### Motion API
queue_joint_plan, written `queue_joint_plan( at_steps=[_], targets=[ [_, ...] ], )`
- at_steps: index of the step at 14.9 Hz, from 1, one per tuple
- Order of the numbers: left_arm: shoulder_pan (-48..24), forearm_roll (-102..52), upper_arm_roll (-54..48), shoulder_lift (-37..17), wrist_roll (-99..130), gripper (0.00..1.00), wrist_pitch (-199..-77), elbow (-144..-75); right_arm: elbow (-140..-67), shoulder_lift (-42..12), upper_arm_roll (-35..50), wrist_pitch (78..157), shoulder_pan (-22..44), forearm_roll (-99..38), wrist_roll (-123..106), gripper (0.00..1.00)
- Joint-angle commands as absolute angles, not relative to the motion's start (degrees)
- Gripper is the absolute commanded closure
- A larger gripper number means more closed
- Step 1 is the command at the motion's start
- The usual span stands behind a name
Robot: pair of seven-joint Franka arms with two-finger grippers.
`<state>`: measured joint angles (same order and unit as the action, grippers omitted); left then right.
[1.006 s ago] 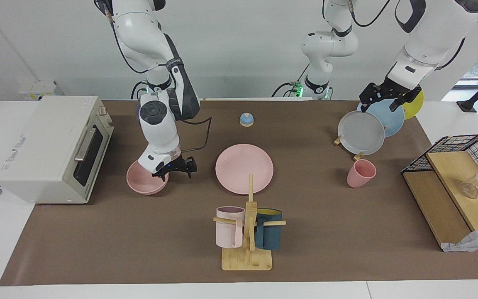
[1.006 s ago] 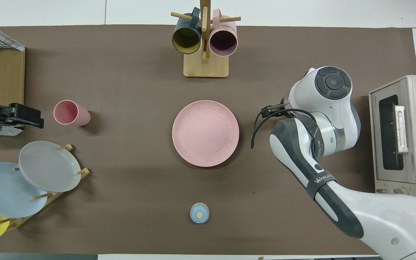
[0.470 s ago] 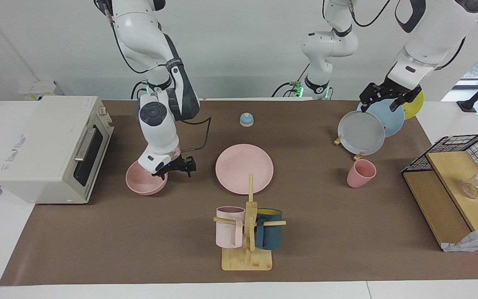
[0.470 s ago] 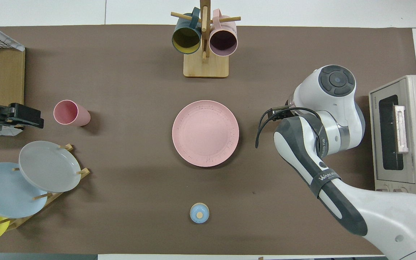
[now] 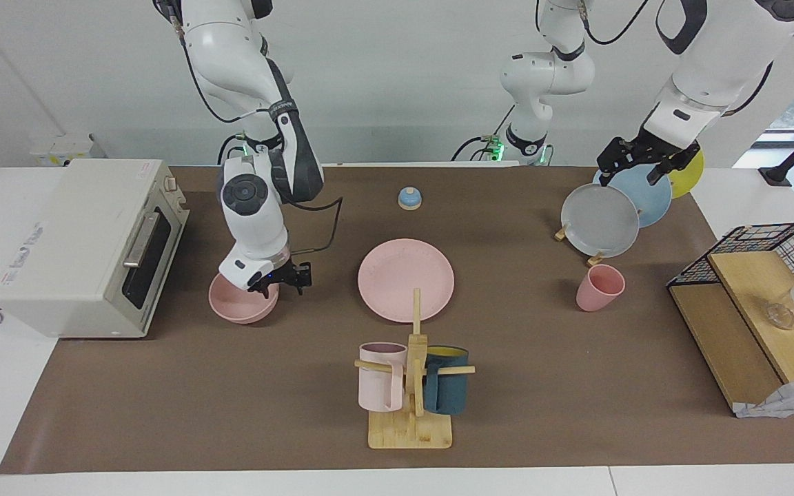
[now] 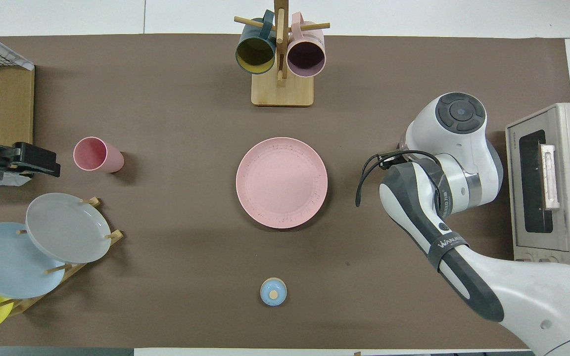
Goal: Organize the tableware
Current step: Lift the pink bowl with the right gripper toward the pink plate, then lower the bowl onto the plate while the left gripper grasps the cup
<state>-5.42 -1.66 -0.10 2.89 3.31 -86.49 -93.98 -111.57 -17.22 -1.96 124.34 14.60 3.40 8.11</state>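
**Item 1, my right gripper** (image 5: 267,282): low at the pink bowl's rim, on the side toward the pink plate. It is not yet shut on the rim, but I cannot tell whether it is closing. In the overhead view my own arm hides it.

**Item 2, pink bowl** (image 5: 231,306): on the brown mat, in front of the toaster oven (image 5: 73,241), toward the right arm's end of the table.

**Item 3, pink plate** (image 5: 405,279): mid-table, flat and bare. Judged the place for the bowl.

**Item 4, pink cup** (image 5: 598,288): toward the left arm's end, just beside the rack of grey, blue and yellow plates (image 5: 600,220).

**Item 5, mug tree** (image 5: 411,386): farther from the robots than the plate. Its upright peg stands close to the plate's rim.

**Item 6, my left gripper** (image 5: 635,160): waiting over the rack, fully open.

**Handling note:** pinch the rim squarely, one side inside and one outside. Lift the bowl level and clear of the mat, carry it away from the oven, centre it over the plate, and keep off the mug tree's peg.
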Motion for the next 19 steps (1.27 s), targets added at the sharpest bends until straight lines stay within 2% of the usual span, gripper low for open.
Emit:
queue_joint_plan(
  at_steps=[1, 4, 8, 10, 12, 14, 16, 19],
  targets=[
    [-5.27, -0.53, -0.17, 3.69, 3.6, 0.0, -85.6, -94.57, -111.54, -16.87, -1.41, 123.49, 14.58, 4.31, 7.91, 1.0],
    [-5.19, -0.61, 0.09, 3.69, 3.69, 0.0, -86.48, -94.92, -109.09, -16.96, -1.41, 121.21, 16.52, 4.31, 8.44, 1.0],
    [-4.57, -1.05, 0.35, 1.86, 3.69, 0.0, -92.09, -96.68, -94.7, -21.52, -1.23, 111.03, 23.01, 4.22, 15.43, 1.0],
    [-4.66, -1.05, 0.35, -2.61, 3.78, 0.0, -96.22, -96.68, -86.18, -26.08, -1.23, 107.51, 28.53, 4.22, 23.51, 1.0],
    [-5.36, -1.23, 0.26, -9.02, 3.87, 0.0, -102.62, -96.68, -80.88, -29.69, -1.14, 105.91, 32.77, 3.52, 30.73, 1.0],
    [-5.45, -1.23, 0.26, -12.38, 3.78, 0.0, -109.04, -98.25, -79.72, -31.02, -1.14, 107.39, 37.33, 3.52, 35.14, 1.0],
    [-5.36, -1.23, 0.26, -12.57, 3.78, 0.0, -115.9, -103.42, -82.24, -31.11, -1.06, 115.19, 39.72, 3.25, 39.53, 1.0],
    [-5.01, -1.32, 0.26, -13.18, 3.78, 0.0, -116.46, -104.33, -83.32, -31.2, -0.88, 117.16, 39.37, 3.08, 39.73, 1.0]
  ],
)
